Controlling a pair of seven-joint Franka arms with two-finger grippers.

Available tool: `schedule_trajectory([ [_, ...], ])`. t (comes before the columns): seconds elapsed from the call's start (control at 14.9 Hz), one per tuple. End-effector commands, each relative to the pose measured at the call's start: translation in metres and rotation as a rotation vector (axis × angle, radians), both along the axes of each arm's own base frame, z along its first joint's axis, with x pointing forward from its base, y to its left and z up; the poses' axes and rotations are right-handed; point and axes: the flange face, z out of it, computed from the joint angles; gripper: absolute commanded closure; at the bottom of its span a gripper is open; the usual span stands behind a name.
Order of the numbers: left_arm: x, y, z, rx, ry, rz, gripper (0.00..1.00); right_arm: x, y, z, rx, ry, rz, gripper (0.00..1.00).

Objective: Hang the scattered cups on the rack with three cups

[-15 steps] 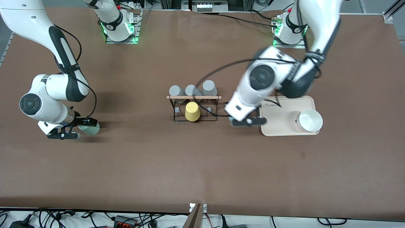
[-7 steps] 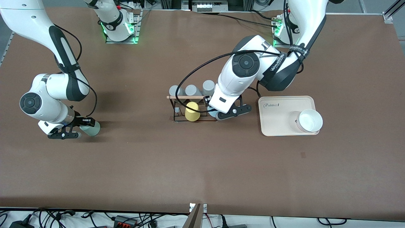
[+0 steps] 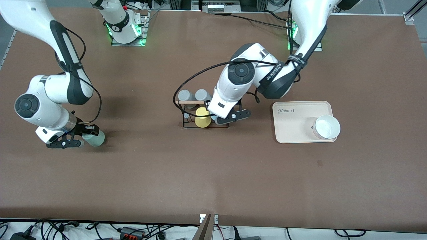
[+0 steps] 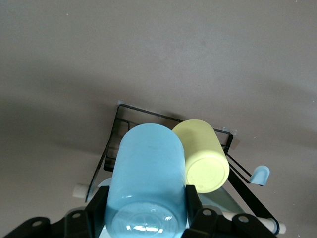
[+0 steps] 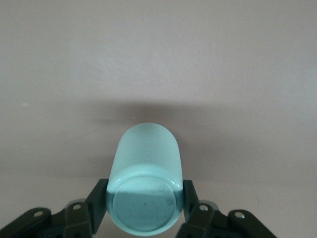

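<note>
My left gripper (image 3: 224,119) hangs over the rack (image 3: 186,115), fingers clamped on the blue cup (image 4: 146,181). My right gripper (image 3: 77,137) sits low at its end of the table, pinching the green cup (image 5: 145,193).

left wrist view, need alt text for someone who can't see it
The left gripper holds a light blue cup over a black wire rack, beside a yellow cup already on it. Brown table fills the rest.

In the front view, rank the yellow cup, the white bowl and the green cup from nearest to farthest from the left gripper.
1. Yellow cup, on the rack, right beside the left gripper.
2. White bowl, on the cream tray.
3. Green cup, held in the right gripper, at the right arm's end.
</note>
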Motion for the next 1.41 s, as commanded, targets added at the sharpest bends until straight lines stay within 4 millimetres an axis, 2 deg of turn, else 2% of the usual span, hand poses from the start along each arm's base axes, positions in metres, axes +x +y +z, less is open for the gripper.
schedule_trajectory([
  [0.0, 0.003, -0.004, -0.008, 0.053, -0.036, -0.019, 0.96, 0.009, 0.028, 0.05, -0.007, 0.028, -0.036, 0.58],
  [0.2, 0.005, -0.002, -0.016, 0.093, -0.064, -0.047, 0.94, 0.013, 0.066, 0.088, -0.015, 0.071, -0.081, 0.57],
  [0.4, 0.004, -0.01, -0.026, 0.105, -0.107, -0.073, 0.91, 0.014, 0.101, 0.12, 0.016, 0.082, -0.093, 0.57],
  [0.47, 0.005, -0.009, -0.029, 0.118, -0.119, -0.076, 0.85, 0.014, 0.113, 0.131, 0.035, 0.086, -0.093, 0.57],
  [0.54, 0.006, -0.008, -0.031, 0.125, -0.124, -0.083, 0.73, 0.012, 0.126, 0.141, 0.05, 0.094, -0.092, 0.57],
  [0.6, 0.008, -0.006, -0.031, 0.14, -0.141, -0.095, 0.45, 0.011, 0.136, 0.147, 0.055, 0.098, -0.094, 0.57],
  [0.67, 0.012, -0.001, -0.028, 0.167, -0.173, -0.106, 0.0, 0.008, 0.147, 0.152, 0.059, 0.103, -0.103, 0.57],
  [0.81, 0.021, 0.009, -0.015, 0.173, -0.2, -0.091, 0.0, 0.005, 0.169, 0.159, 0.056, 0.105, -0.115, 0.57],
  [0.87, 0.03, 0.022, 0.003, 0.164, -0.209, -0.06, 0.0, 0.002, 0.18, 0.159, 0.052, 0.108, -0.126, 0.57],
  [1.01, 0.049, 0.062, 0.045, 0.138, -0.225, 0.016, 0.0, -0.004, 0.203, 0.159, 0.049, 0.104, -0.138, 0.57],
  [1.14, 0.061, 0.1, 0.072, 0.16, -0.223, 0.051, 0.0, -0.006, 0.227, 0.161, 0.051, 0.095, -0.16, 0.57],
  [1.21, 0.065, 0.119, 0.085, 0.175, -0.224, 0.036, 0.0, -0.007, 0.242, 0.16, 0.062, 0.094, -0.173, 0.57],
  [1.34, 0.075, 0.173, 0.112, 0.217, -0.189, -0.043, 0.0, -0.01, 0.278, 0.155, 0.072, 0.09, -0.194, 0.57],
])
